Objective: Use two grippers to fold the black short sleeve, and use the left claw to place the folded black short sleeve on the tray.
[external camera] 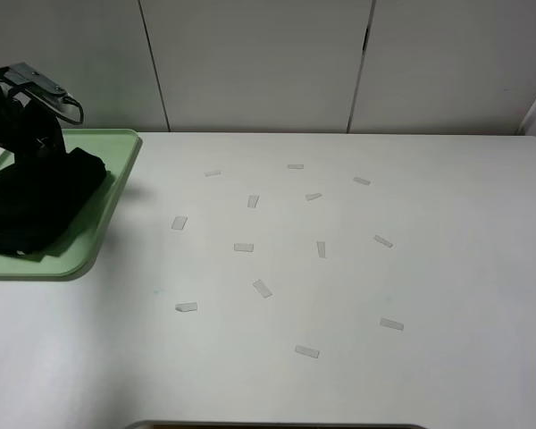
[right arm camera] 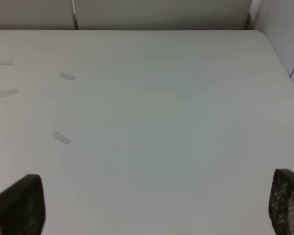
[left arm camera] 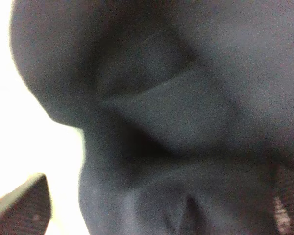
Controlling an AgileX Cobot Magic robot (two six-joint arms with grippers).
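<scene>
The black short sleeve [external camera: 36, 204] lies bunched and folded on the pale green tray [external camera: 116, 183] at the far left of the table. My left gripper [external camera: 49, 154] is above the shirt's far edge, and its tips blend into the black cloth. In the left wrist view the black short sleeve [left arm camera: 186, 107] fills most of the frame. The left gripper [left arm camera: 154, 210] is open, with its fingertips [left arm camera: 24, 210] wide apart on either side of the cloth. My right gripper [right arm camera: 154, 205] is open and empty above the bare white table, and it is out of the exterior high view.
Several small white paper strips [external camera: 262, 288] lie scattered over the middle and right of the white table [external camera: 429, 268]. White wall panels [external camera: 259, 63] stand behind it. The table's front edge runs along the bottom of the exterior high view.
</scene>
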